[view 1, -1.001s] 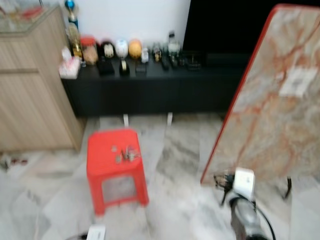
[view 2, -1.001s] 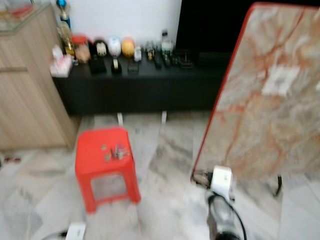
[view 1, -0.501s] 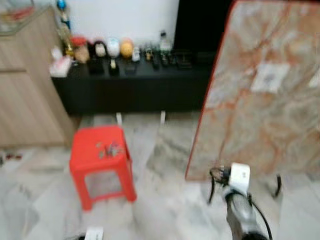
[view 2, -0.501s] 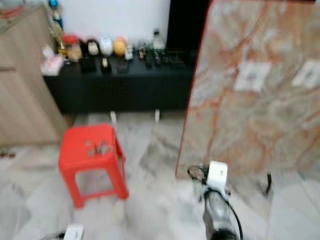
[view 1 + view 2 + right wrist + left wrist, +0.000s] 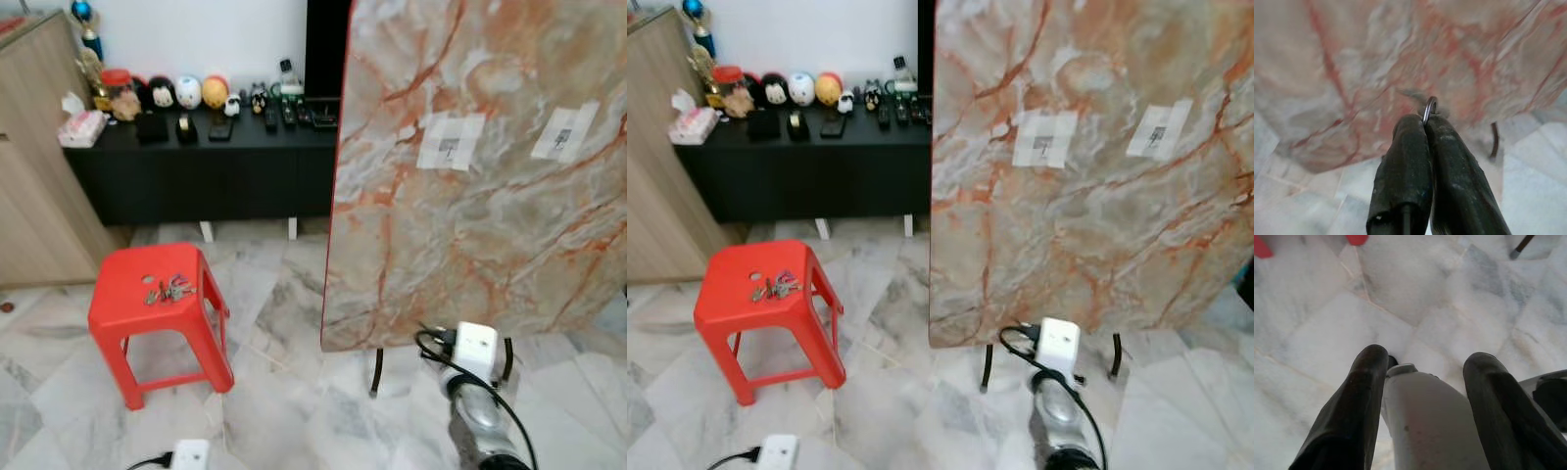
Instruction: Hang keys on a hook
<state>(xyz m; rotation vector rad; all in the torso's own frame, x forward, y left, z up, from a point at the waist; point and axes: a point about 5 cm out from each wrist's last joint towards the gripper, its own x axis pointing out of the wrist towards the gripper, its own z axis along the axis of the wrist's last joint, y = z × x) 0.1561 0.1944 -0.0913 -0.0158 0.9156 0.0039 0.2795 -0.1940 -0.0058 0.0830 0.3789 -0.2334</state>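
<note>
We count one red stool (image 5: 157, 308) carrying one bunch of keys (image 5: 168, 290), well off to the left of our right gripper (image 5: 1426, 122), and two paper labels (image 5: 451, 141) on the marble board (image 5: 470, 176) just ahead of it. Our right gripper's fingers are pinched tight on a metal ring (image 5: 1430, 105). Our left gripper (image 5: 1422, 377) hangs spread apart over the floor (image 5: 1312, 333).

A large marble-patterned board (image 5: 470, 166) with a red edge is seen at the right of the frame, propped on thin black legs (image 5: 376, 370). Two white paper labels (image 5: 450, 142) are stuck to it. A red plastic stool (image 5: 157, 318) stands at lower left on the marble-tiled floor (image 5: 284, 411). A black low cabinet (image 5: 196, 166) at upper left is lined with small ornaments (image 5: 186, 92), beside a wooden cupboard (image 5: 34, 186).
</note>
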